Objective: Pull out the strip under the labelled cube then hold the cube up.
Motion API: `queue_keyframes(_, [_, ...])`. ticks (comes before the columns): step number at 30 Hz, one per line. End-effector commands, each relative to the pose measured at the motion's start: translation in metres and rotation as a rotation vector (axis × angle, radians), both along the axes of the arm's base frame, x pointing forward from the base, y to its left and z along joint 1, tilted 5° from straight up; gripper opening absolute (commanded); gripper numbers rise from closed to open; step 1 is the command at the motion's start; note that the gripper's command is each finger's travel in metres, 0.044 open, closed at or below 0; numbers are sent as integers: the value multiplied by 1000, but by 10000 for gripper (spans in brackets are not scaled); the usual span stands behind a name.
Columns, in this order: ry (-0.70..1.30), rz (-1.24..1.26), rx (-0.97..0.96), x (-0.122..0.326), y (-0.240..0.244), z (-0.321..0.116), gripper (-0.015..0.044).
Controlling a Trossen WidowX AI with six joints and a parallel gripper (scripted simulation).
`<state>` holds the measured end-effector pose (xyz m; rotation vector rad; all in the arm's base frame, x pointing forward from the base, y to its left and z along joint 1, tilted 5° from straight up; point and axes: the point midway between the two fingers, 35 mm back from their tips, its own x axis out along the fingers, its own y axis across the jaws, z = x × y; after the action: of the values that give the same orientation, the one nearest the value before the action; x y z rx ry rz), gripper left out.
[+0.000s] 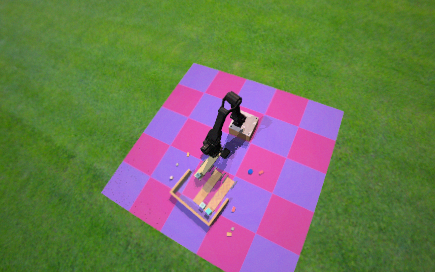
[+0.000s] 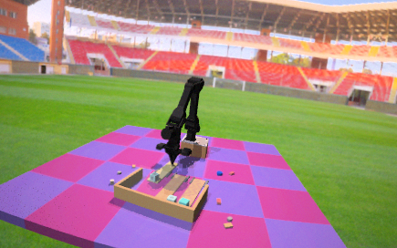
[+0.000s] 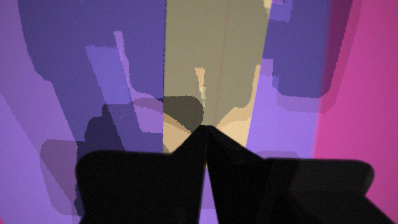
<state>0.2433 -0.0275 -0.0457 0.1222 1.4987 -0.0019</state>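
Note:
My gripper (image 1: 218,155) (image 2: 172,164) (image 3: 205,131) is shut with nothing between its fingers, its tips at the arm-side end of the left strip (image 1: 207,166) (image 2: 166,171) (image 3: 215,45). Whether they touch it is unclear. A pale teal cube (image 1: 198,175) (image 2: 154,177) rests on that strip's far end. This strip lies nearer the arm than the middle strip (image 1: 208,188) (image 2: 175,184) and the right strip (image 1: 222,192) (image 2: 197,187). A pale cube (image 1: 202,205) (image 2: 172,199) and a teal cube (image 1: 209,211) (image 2: 184,201) sit at their far ends. No label is readable.
A low three-sided wooden wall (image 1: 188,206) (image 2: 151,201) stands around the strips' far ends, open toward the arm. A blue ball (image 1: 250,171) (image 2: 219,173), a red bit (image 1: 233,209) (image 2: 218,201) and several small bits lie outside it. The arm's base (image 1: 245,126) (image 2: 196,149) stands behind.

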Motion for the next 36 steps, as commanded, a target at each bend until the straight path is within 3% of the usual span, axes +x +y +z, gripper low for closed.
queue_keyframes(1, [41,6,4,-17,2,-7,0])
queue_keyframes(36, [44,6,4,-46,5,-8,0])
